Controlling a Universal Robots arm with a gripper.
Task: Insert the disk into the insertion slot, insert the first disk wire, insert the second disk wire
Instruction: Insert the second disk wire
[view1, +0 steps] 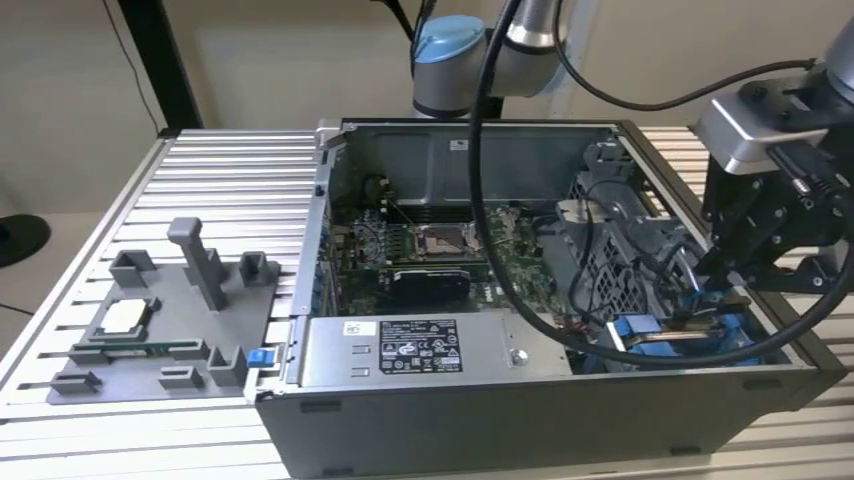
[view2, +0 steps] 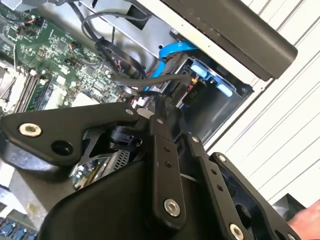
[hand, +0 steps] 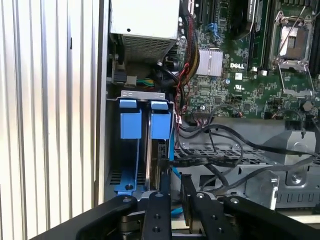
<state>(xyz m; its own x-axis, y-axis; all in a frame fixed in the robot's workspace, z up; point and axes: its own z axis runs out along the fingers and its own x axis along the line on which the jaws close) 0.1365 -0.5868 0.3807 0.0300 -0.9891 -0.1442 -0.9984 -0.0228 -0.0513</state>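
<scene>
The disk (view1: 663, 335), in its blue carrier frame, sits edge-on inside the insertion slot (view1: 747, 350) at the case's front corner on the exterior view's right. In the first wrist view its blue tab (hand: 160, 125) stands beside a second blue tab in the grey bay (hand: 142, 94). My gripper (view1: 697, 296) reaches down into that corner. Its fingers (hand: 164, 186) stand close together at the disk's end, seemingly pinching a black disk wire connector (hand: 165, 161). In the second wrist view the gripper (view2: 160, 107) is just short of a black connector (view2: 182, 90) and a blue cable (view2: 175, 47).
The open case holds a motherboard (view1: 427, 250), a grey labelled power-supply box (view1: 400, 350) and a perforated cage (view1: 627, 270) with loose black cables. The arm's thick cable (view1: 487, 200) hangs across the case. A grey fixture (view1: 160, 320) lies on the slatted table at the exterior view's left.
</scene>
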